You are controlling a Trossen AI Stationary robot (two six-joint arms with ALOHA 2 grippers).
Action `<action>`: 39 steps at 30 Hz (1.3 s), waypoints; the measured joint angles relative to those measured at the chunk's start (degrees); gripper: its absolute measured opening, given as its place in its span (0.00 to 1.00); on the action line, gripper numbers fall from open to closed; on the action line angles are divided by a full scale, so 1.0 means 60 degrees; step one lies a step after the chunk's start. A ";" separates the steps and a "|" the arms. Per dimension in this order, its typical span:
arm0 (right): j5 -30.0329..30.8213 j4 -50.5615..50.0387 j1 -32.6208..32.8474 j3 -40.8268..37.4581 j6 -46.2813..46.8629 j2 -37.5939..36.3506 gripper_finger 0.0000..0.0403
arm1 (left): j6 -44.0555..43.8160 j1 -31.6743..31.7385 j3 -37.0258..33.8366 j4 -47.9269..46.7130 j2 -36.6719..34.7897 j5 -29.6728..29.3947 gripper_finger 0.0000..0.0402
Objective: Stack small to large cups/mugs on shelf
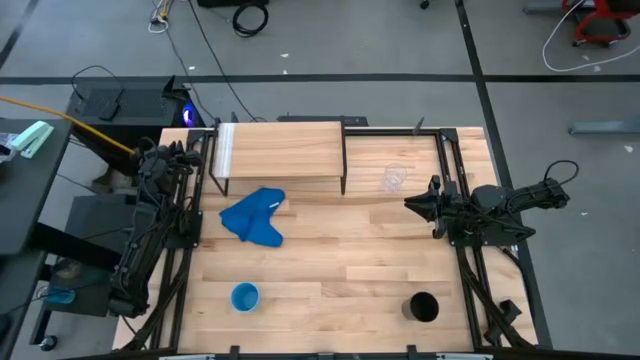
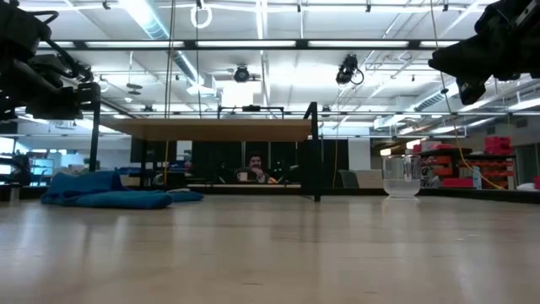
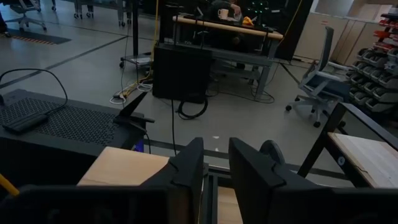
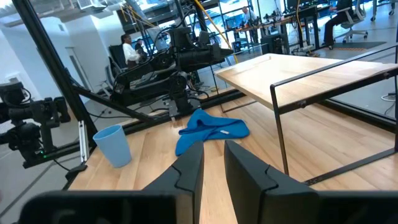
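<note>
The shelf [image 1: 280, 150] stands at the table's far left on thin black legs, with nothing on its board. The clear cup [image 1: 394, 178] stands upright on the table to the shelf's right and shows in the low view [image 2: 402, 177]. The light blue cup [image 1: 245, 296] stands near the front left and shows in the right wrist view [image 4: 115, 145]. The black cup [image 1: 424, 307] stands near the front right. My right gripper [image 1: 412, 203] is shut and empty, raised above the table, a little nearer than the clear cup. My left gripper [image 1: 172, 152] is shut and empty at the far left edge.
A crumpled blue cloth [image 1: 255, 215] lies on the table just in front of the shelf's left half. Black frame rails run along the table's left and right edges. A person sits in the room beyond the table [image 2: 253, 169].
</note>
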 joint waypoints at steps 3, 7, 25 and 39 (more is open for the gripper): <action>0.0000 -0.0002 0.0000 0.0001 0.0000 -0.0002 0.18 | 0.0004 0.0000 -0.0002 0.0001 0.0002 0.0000 0.22; 0.0000 -0.0002 0.0001 0.0002 0.0000 0.0001 0.18 | 0.0004 -0.0003 0.0001 -0.0002 0.0002 0.0000 0.23; 0.0000 0.0002 0.0004 0.0001 0.0000 0.0001 0.18 | 0.0000 -0.0003 0.0001 0.0001 0.0001 0.0000 0.23; 0.0000 0.0001 0.0004 0.0001 0.0000 0.0001 0.18 | -0.0001 0.0000 0.0001 -0.0002 -0.0001 0.0000 0.22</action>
